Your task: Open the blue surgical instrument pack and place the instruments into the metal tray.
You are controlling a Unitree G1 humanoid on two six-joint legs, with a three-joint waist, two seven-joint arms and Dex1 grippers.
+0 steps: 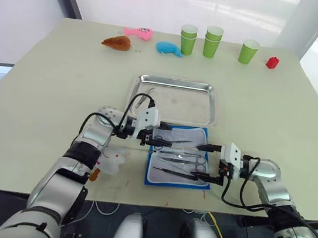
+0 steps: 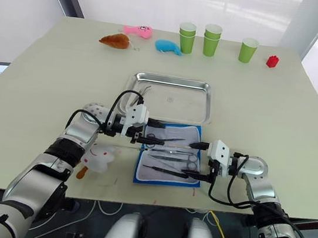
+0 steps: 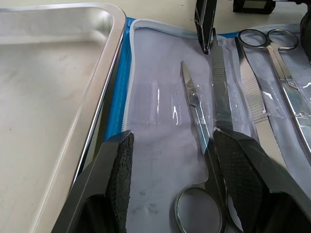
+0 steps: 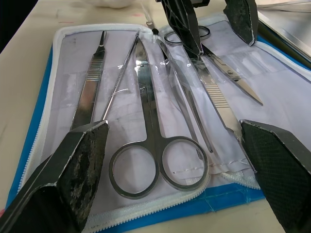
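Observation:
The blue surgical instrument pack (image 1: 178, 157) lies unfolded near the table's front edge, pale lining up. Several instruments (image 4: 146, 145) rest in its pockets: scissors, a scalpel handle, a probe, forceps. Just beyond it sits the metal tray (image 1: 175, 84), a curved metal instrument in its left part. My left gripper (image 3: 172, 141) is open and low over the pack's tray-side half, its fingers straddling small scissors (image 3: 197, 121) without touching them. My right gripper (image 4: 177, 131) is open wide at the pack's right edge, its fingers (image 1: 205, 146) spanning the pack's right end without touching.
A white plush toy (image 1: 113, 161) lies left of the pack under my left forearm. Along the far edge stand green cups (image 1: 212, 42), a red block (image 1: 272, 62), a blue plush (image 1: 169, 48), a pink toy (image 1: 139, 32) and a brown toy (image 1: 117, 43).

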